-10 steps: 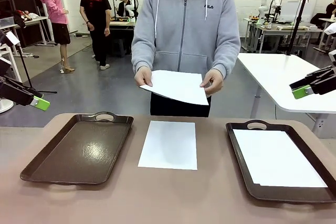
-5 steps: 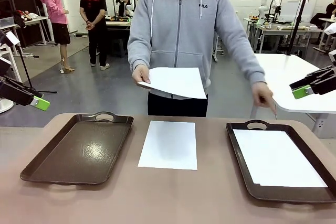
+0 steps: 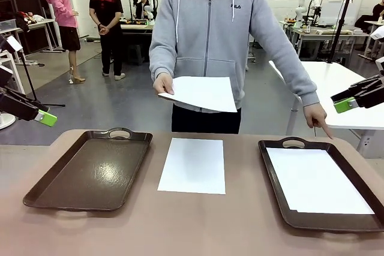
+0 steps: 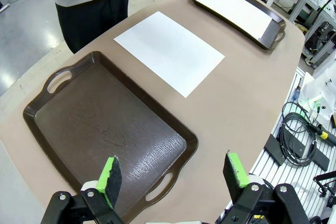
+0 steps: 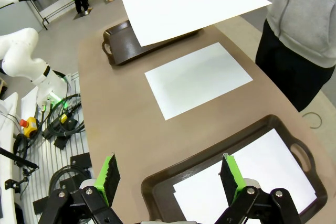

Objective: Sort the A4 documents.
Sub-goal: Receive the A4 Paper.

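- Pointing is now being done with one hand point(image 3: 316, 117) of the person. Its index finger is aimed down at the far corner of the right tray point(image 3: 293, 138), whereas a second ago both hands were on the held sheet point(image 3: 201, 93).
- The held sheet is now kept in the air by the other hand point(image 3: 163, 83) alone, above the far edge of the table point(image 3: 240, 226) and clear of everything else.
- A second sheet point(image 3: 193, 165) is seen lying flat on the table between the two trays, where it lay before. A third sheet point(image 3: 315, 181) lies inside the right tray, and the left tray point(image 3: 90, 172) is bare.
- The left gripper point(image 4: 173, 171) and the right gripper point(image 5: 170, 174) are held with jaws spread wide and nothing between the pads, well back from the papers, as they were a second ago.
- The gesture is judged to be an instruction: the right tray is probably being named as a destination. No grasp has been started yet.
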Available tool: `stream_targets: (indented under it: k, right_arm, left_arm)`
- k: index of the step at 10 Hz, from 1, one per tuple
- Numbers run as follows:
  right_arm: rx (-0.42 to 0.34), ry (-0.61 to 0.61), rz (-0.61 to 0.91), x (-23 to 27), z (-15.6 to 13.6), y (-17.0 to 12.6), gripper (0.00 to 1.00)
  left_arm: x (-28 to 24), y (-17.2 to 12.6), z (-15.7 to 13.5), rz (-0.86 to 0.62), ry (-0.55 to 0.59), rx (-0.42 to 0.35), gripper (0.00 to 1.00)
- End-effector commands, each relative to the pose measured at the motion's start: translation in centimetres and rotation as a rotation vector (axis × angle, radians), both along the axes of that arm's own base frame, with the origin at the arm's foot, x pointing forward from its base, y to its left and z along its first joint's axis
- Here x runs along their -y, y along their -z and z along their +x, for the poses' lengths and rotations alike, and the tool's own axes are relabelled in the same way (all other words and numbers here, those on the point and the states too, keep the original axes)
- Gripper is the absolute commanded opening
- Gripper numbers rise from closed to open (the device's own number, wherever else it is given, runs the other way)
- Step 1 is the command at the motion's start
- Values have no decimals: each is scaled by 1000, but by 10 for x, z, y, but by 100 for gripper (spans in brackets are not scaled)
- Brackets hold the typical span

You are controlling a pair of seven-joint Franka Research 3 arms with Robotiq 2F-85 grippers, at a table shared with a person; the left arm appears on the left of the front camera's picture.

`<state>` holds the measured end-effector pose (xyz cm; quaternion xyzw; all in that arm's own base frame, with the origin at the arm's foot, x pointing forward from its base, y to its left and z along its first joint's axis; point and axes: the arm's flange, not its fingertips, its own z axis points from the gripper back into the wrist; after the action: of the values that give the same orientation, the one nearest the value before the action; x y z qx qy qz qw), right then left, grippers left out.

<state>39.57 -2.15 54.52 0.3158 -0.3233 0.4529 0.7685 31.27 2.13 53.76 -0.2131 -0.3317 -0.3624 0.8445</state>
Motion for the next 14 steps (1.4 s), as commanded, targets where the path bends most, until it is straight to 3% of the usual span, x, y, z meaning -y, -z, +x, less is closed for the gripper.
stream_targets:
  k: [1,14]
  right_arm:
    - [2,-4,4,-2,-2,1,100]
    - [2,-4,4,-2,-2,1,100]
  left_arm:
    - [-2,2,1,-12,23,13,100]
    - [-2,2,1,-12,23,13,100]
